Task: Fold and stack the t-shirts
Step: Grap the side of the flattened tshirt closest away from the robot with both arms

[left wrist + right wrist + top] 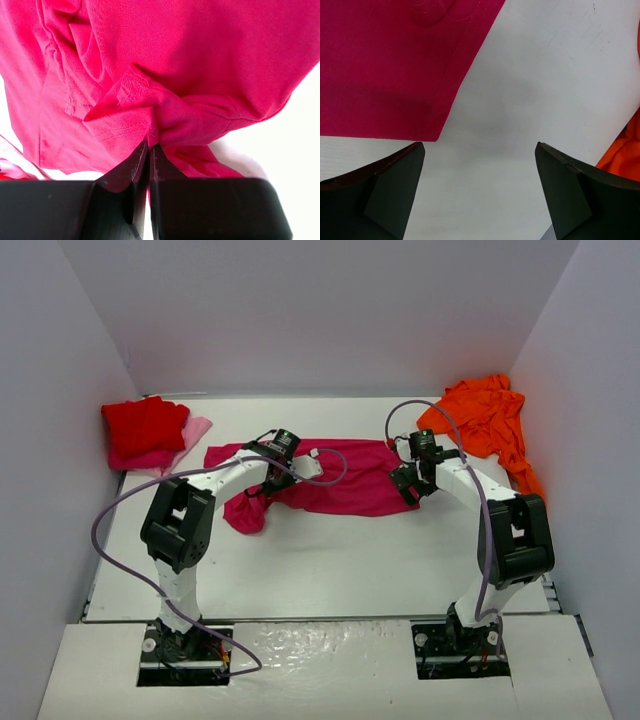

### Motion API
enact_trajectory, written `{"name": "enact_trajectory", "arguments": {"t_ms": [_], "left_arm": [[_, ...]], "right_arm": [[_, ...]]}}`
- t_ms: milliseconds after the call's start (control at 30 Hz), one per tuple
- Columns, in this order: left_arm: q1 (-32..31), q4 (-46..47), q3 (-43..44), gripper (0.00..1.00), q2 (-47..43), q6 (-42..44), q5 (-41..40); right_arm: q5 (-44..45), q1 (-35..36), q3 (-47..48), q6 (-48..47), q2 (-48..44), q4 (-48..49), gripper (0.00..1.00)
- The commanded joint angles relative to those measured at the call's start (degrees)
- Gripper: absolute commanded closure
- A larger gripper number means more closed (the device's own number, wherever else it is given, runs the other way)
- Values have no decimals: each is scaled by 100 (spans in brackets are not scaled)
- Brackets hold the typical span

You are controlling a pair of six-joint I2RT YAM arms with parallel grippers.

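The left gripper (150,146) is pinched on a fold of the pink t-shirt (200,60). The right gripper (480,146) hangs spread wide over the table (535,75), near its corner

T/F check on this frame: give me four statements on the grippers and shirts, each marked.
1. The left gripper is shut on a fold of the magenta-pink cloth t-shirt. True.
2. The right gripper grips the same shirt. False: its jaws stand open over the white table, beside the shirt's corner.
3. The bright red cloth t-shirt lies at the far left corner. True.
4. The orange cloth t-shirt is folded flat on the red one. False: it lies crumpled at the far right.
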Motion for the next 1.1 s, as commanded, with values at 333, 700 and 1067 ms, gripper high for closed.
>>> {"name": "enact_trajectory", "arguments": {"t_ms": [333, 700, 1067], "left_arm": [[168, -76, 261, 89, -455, -76, -80], [268, -91, 308, 74, -460, -76, 79], [382, -122, 338, 100, -539, -54, 256]], "right_arm": [[-250, 165, 216, -25, 257, -273, 10], [-259, 213, 240, -10, 320, -302, 10], [-258, 222, 241, -12, 342, -308, 10]]}}
